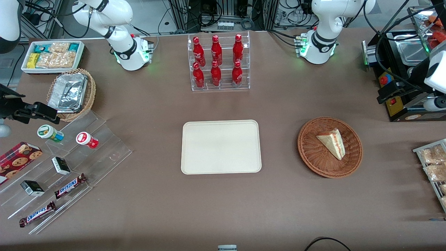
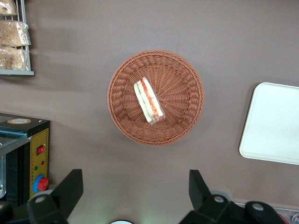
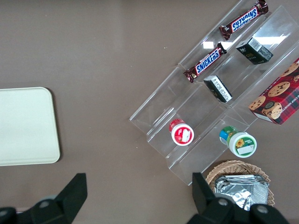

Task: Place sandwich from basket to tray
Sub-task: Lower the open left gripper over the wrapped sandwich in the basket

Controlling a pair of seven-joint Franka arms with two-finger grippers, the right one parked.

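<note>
The sandwich (image 1: 332, 143) (image 2: 149, 100), a pale triangular wedge with red, white and green filling at its cut edge, lies in the round reddish-brown wicker basket (image 1: 313, 153) (image 2: 182, 93). The cream-white tray (image 1: 221, 146) (image 2: 273, 123) lies bare at the table's middle, beside the basket toward the parked arm's end. My gripper (image 1: 385, 93) (image 2: 134, 179) hangs high over the table, farther from the front camera than the basket and toward the working arm's end. It is open wide, and only bare tablecloth shows between its fingers (image 2: 70, 186).
A black control box with a yellow panel (image 1: 400, 104) stands next to my gripper. A wire rack of snack packets (image 1: 433, 164) sits at the working arm's table edge. Red bottles fill a clear rack (image 1: 218, 62). Acrylic steps with snacks (image 1: 69, 157) lie toward the parked arm's end.
</note>
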